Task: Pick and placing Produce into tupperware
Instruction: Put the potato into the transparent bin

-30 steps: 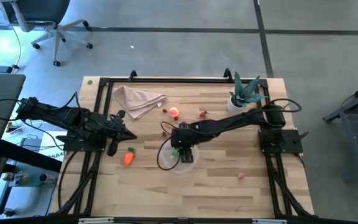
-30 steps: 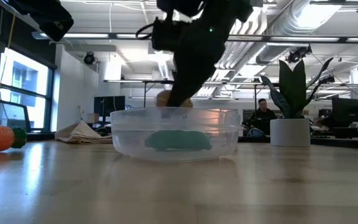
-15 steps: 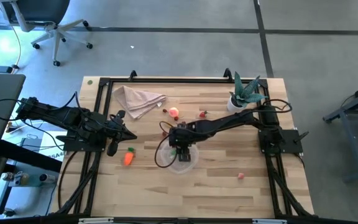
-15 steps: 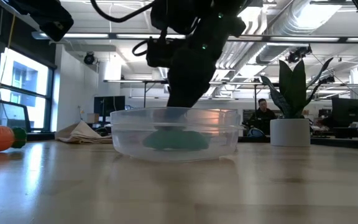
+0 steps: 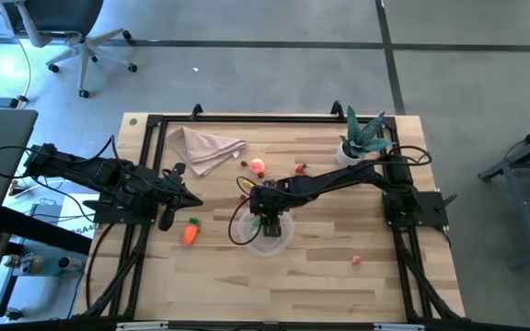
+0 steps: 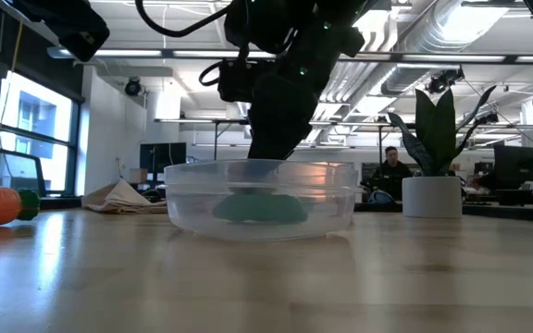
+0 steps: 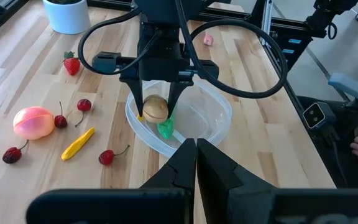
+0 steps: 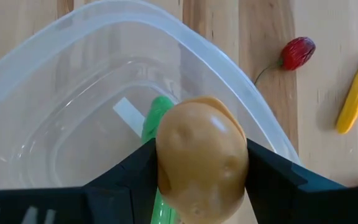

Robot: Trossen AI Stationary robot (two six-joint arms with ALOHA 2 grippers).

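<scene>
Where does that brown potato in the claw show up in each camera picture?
High view: hidden under the right gripper, over the tupperware.
Low view: not visible; the dark gripper covers it.
Left wrist view: the potato sits mid-picture between the right gripper's fingers.
Right wrist view: potato fills the centre.
Shared landmark: the clear tupperware.

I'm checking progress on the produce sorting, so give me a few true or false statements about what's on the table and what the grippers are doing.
1. The right gripper holds a tan potato over the tupperware. True.
2. The tupperware holds nothing yet. False: a green piece already lies inside.
3. The orange carrot is in the tupperware. False: it lies on the table near the left gripper.
4. The left gripper is shut and holds nothing. True.
5. A yellow piece lies on the wood outside the tupperware. True.
</scene>
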